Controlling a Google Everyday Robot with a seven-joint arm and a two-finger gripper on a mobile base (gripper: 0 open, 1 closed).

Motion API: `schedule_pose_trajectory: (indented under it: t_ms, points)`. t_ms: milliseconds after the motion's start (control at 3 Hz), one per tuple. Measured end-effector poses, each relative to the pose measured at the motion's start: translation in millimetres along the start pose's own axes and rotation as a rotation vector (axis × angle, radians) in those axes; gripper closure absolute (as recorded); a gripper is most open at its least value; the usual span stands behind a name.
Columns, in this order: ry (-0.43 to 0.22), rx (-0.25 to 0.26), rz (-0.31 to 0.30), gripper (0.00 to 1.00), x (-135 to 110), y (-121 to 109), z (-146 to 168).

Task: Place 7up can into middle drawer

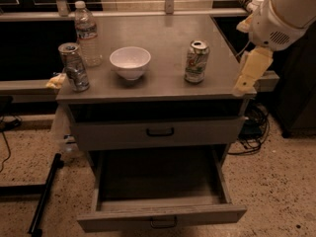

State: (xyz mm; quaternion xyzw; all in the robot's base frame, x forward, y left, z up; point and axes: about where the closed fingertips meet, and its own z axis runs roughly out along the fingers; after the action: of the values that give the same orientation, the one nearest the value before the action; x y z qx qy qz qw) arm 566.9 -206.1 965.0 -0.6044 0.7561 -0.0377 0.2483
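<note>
Grey cabinet top [163, 36] holds the 7up can [197, 61] upright, right of a white bowl [130, 62]. I see the gripper [249, 73] by the top's right edge, open or closed I cannot tell. Below, the middle drawer [160, 216] stands pulled out.

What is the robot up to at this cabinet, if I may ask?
The gripper hangs beside the right edge of the cabinet top, apart from the 7up can, which stands upright there near a white bowl. The middle drawer below is pulled open; the can is not yet in it.
</note>
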Motion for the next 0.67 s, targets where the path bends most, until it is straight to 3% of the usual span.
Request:
schedule_pose_trajectory:
  t_ms: [667]
  points:
    - [-0.113,0.03,-0.011,0.0,-35.2,-61.7,38.4]
